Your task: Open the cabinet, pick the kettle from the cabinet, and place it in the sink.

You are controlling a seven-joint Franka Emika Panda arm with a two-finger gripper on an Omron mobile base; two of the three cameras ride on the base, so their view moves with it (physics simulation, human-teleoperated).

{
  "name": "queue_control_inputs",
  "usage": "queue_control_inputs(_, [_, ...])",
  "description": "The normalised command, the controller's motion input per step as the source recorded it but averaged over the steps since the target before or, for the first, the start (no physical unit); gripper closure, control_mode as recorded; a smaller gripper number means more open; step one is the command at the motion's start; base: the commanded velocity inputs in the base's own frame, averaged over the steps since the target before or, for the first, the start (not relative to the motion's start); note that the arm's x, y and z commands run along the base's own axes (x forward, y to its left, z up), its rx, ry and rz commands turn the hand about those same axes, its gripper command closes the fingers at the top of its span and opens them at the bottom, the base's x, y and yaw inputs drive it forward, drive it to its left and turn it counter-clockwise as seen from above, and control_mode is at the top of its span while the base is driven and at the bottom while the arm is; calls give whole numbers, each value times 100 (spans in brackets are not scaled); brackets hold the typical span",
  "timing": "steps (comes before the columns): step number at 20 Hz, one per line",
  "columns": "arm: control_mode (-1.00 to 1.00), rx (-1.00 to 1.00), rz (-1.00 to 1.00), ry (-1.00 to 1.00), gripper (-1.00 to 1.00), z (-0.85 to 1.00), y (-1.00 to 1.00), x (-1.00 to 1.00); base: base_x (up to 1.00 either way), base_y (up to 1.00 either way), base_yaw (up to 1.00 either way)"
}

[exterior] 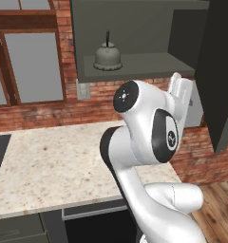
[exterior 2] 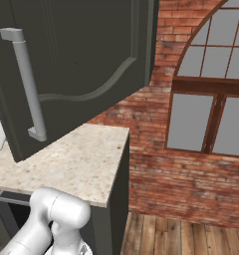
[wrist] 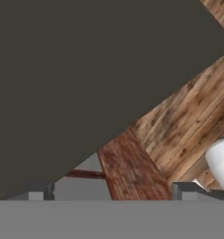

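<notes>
1. The cabinet [exterior: 135,66] is standing open on the brick wall above the table [exterior: 54,161]. Its interior and single shelf are showing in the left base view.
2. The cabinet door [exterior 2: 76,64] is hanging swung outward. In the right base view its arched-panel face is turning toward the camera, with the long silver bar handle [exterior 2: 27,84] running down its left part.
3. The kettle [exterior: 108,56] is sitting upright on the cabinet shelf, toward the shelf's left end, with its thin dark handle rising above the dome. Nothing is touching it.
4. The claw [wrist: 111,191] is pointing along the hand view, where its two grey fingertips [wrist: 37,192] are standing far apart at the bottom. The jaws are standing wide and are holding nothing.
5. In the hand view the dark flat surface of the door is lying across the upper left, with wooden floor planks showing beyond it.
6. In the left base view the white arm is rising in front of the table, with its hand lifted up below the cabinet's right half, well apart from the kettle.
7. A dark edge at the table's far left may be the sink; I cannot tell for certain.
</notes>
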Motion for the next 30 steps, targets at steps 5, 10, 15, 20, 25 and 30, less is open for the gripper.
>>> queue_control_inputs(5, [-100, 0, -3, -1, -100, -7, -43, -16, 0, 0, 0])
queue_control_inputs(10, [-100, 0, 0, -2, -100, -2, -51, -24, 0, 0, 0])
queue_control_inputs(15, [-100, 0, 0, -1, -100, 0, -53, -29, 0, 0, 0])
queue_control_inputs(20, [-100, 0, -6, 0, -100, 4, -61, -37, 0, 0, 0])
queue_control_inputs(25, [-100, 0, -7, 0, -100, 3, -63, -30, 0, 0, 0])
queue_control_inputs(30, [-100, 0, 0, 0, -100, 3, -62, -20, 0, 0, 0])
